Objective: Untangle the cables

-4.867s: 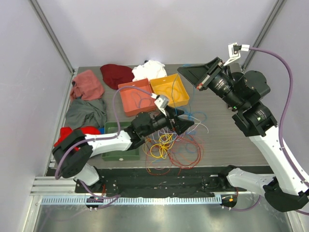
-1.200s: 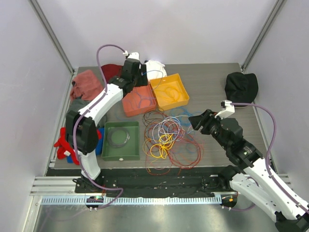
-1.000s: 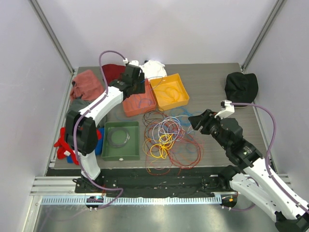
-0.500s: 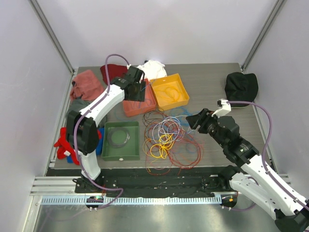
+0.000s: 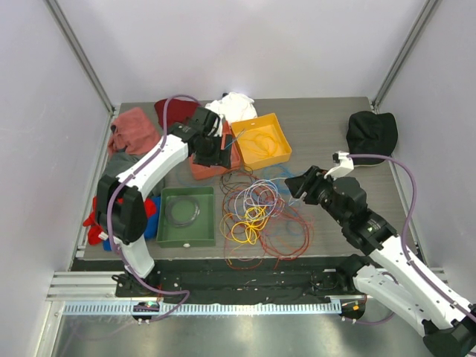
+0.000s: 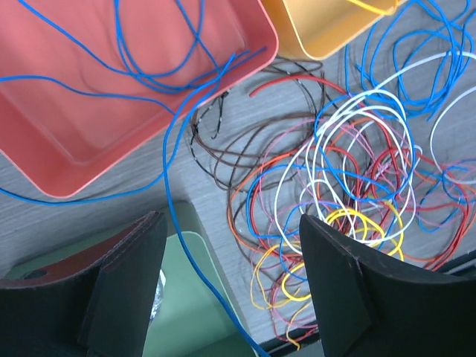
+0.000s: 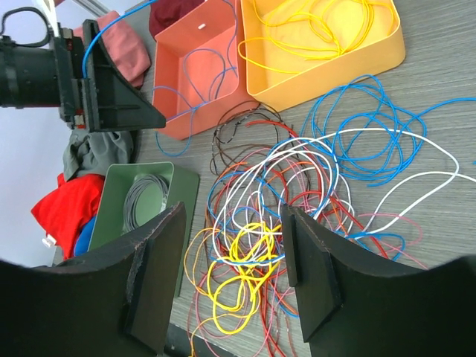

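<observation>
Now the left hand (image 6: 238,290) is hanging wide open by the red tray (image 6: 89,141), maybe dropping a blue cable (image 6: 166,178) in; the right hand (image 7: 234,282) is waiting open and empty near the cables (image 5: 256,208) beside that tray.

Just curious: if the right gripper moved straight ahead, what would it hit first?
Probably the cables: the right gripper aims at their yellow and white loops, though depth is unclear.

Overhead from behind the bases, down onto the whole table (image 5: 327,134). Left wrist close, straight down; right wrist farther, slanting. Shared: cables (image 5: 260,212), red tray (image 6: 74,119).
</observation>
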`<state>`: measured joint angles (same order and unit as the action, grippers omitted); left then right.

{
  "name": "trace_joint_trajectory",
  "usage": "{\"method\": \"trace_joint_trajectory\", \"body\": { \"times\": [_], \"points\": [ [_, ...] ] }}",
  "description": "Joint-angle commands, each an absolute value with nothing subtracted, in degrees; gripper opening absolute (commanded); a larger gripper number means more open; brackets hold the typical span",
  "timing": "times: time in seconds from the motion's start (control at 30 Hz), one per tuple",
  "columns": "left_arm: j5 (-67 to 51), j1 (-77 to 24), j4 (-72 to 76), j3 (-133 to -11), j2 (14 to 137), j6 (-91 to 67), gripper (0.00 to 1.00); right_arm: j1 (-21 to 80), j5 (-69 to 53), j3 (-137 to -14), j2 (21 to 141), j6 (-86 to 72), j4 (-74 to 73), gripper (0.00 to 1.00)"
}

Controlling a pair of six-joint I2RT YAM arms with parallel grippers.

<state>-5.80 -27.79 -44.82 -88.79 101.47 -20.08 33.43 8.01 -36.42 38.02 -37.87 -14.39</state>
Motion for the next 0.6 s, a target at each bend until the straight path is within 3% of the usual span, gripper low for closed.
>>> {"method": "trace_joint_trajectory", "body": {
  "times": [0.0,0.17,0.3,0.57],
  "points": [
    [-9.1,-28.0,-48.2,-90.9,100.3,-17.7,0.76,33.8,7.8,-39.5,42.9,-37.7,-8.6,0.62],
    [-9.1,-28.1,-45.8,-87.2,97.1,-18.1,0.76,33.8,1.2,-41.7,53.9,-40.9,1.8,0.63],
    [-9.1,-28.1,-44.6,-85.5,96.0,-18.8,0.75,33.7,-8.9,-39.3,60.6,-49.3,24.6,0.66],
    [-8.4,-28.2,-42.5,-82.5,93.3,-19.5,0.75,32.3,-11.7,-40.2,76.6,-65.3,49.7,0.66]
  ]
}}
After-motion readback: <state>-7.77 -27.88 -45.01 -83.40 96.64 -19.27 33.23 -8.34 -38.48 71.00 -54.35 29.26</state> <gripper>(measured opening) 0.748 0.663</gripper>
